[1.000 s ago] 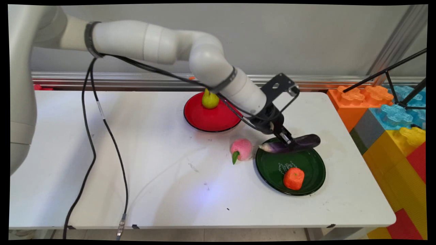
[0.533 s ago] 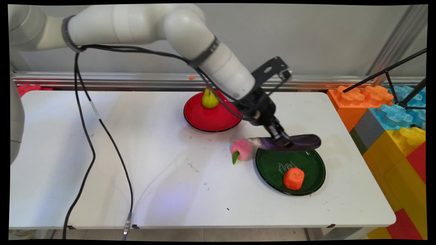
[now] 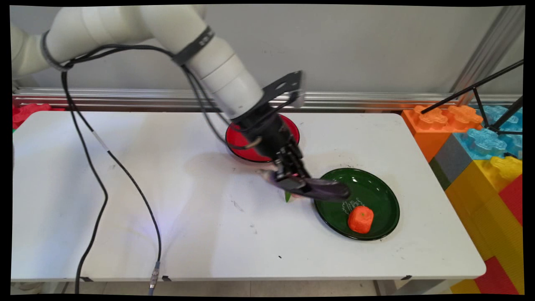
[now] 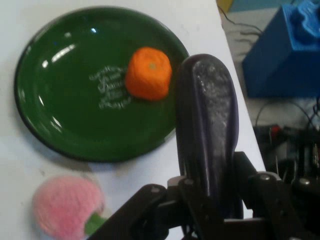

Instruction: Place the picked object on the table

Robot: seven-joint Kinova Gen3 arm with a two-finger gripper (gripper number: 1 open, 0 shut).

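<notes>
My gripper (image 3: 292, 177) is shut on a dark purple eggplant (image 3: 324, 189), held above the table just left of the green plate (image 3: 378, 190). In the hand view the eggplant (image 4: 206, 127) stands up between my fingers (image 4: 250, 175), in front of the green plate (image 4: 60, 95). An orange fruit (image 3: 360, 219) lies on that plate, and it shows in the hand view as the orange fruit (image 4: 148, 73). A pink peach (image 4: 65, 204) with a green leaf lies on the table beside the plate; in the main view only the peach's leaf (image 3: 287, 196) shows under my hand.
A red plate (image 3: 240, 144) sits behind my hand, partly hidden by the arm. Big coloured toy blocks (image 3: 480, 159) stand off the table's right end. A black cable (image 3: 104, 192) hangs over the table's left half. A tripod leg (image 3: 472, 90) crosses the upper right.
My gripper has lifted the eggplant off the green plate's far rim and carried it left and toward the near side. The arm now hides the pear on the red plate and most of the peach.
</notes>
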